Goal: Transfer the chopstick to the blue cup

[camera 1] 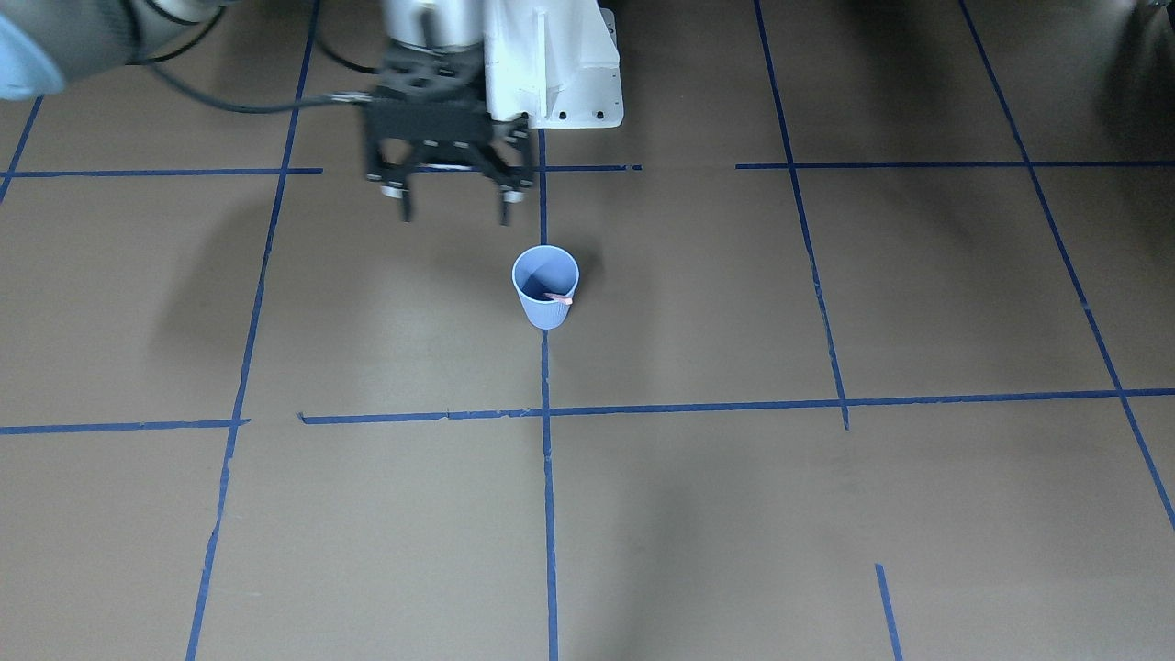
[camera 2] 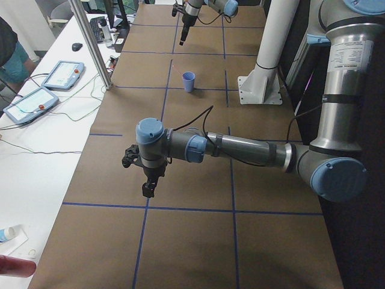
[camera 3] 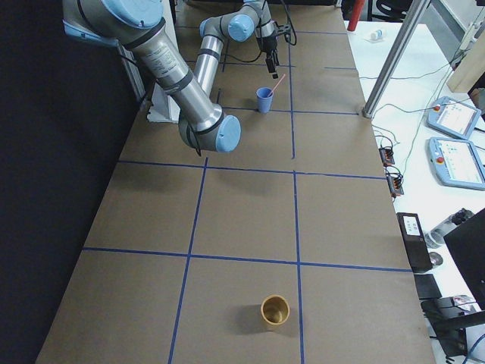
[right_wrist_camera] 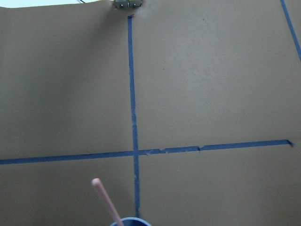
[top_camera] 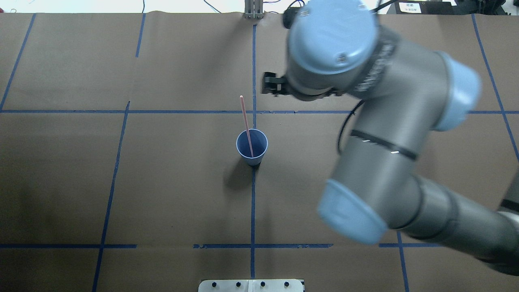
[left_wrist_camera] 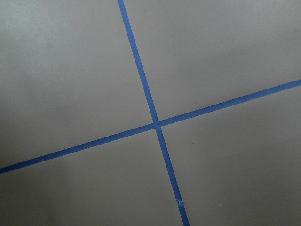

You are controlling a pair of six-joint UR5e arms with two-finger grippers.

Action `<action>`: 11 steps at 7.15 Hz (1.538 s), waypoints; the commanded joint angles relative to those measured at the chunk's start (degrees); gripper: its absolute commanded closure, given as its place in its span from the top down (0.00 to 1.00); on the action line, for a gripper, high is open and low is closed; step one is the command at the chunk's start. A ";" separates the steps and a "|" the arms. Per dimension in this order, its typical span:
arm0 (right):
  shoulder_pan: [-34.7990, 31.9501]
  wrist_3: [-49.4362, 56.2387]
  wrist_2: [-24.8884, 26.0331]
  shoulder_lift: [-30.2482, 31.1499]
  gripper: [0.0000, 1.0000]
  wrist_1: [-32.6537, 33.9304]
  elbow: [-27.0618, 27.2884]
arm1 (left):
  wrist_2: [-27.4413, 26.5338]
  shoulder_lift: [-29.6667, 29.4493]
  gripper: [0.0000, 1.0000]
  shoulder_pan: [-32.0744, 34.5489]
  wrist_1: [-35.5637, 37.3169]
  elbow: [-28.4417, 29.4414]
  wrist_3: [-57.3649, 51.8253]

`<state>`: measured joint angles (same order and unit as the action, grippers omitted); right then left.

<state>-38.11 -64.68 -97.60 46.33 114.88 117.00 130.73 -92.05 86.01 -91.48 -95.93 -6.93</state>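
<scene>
The blue cup (camera 1: 545, 292) stands upright on the brown table, on a blue tape line. One pale-pink chopstick (top_camera: 246, 123) stands in it and leans out over the far rim. Its tip shows in the right wrist view (right_wrist_camera: 102, 192) above the cup's rim (right_wrist_camera: 131, 222). My right gripper (camera 1: 455, 218) is open and empty. It hangs above the table, apart from the cup and to one side of it. My left gripper (camera 2: 147, 191) shows only in the exterior left view, far from the cup, and I cannot tell whether it is open or shut.
A tan cup (camera 3: 275, 310) stands alone at the table's other end. Blue tape lines (left_wrist_camera: 157, 125) cross the brown table cover. A white arm base (camera 1: 551, 64) stands behind the right gripper. Teach pendants (camera 3: 455, 140) and cables lie on the side bench.
</scene>
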 commanded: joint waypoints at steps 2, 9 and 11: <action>-23.07 26.17 -23.71 18.12 1.00 0.00 7.46 | 2.52 0.03 1.00 0.65 0.60 0.30 -0.36; -53.11 68.99 -37.04 40.94 1.00 -12.50 -16.55 | 2.43 0.37 1.00 0.74 0.69 1.61 -0.45; -53.56 66.89 -39.67 46.29 1.00 -25.72 -18.91 | 2.52 0.81 1.00 0.74 0.68 4.87 -0.54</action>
<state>-91.34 3.54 -135.85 89.90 96.20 99.96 133.27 -91.54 86.75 -91.07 -92.57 -7.43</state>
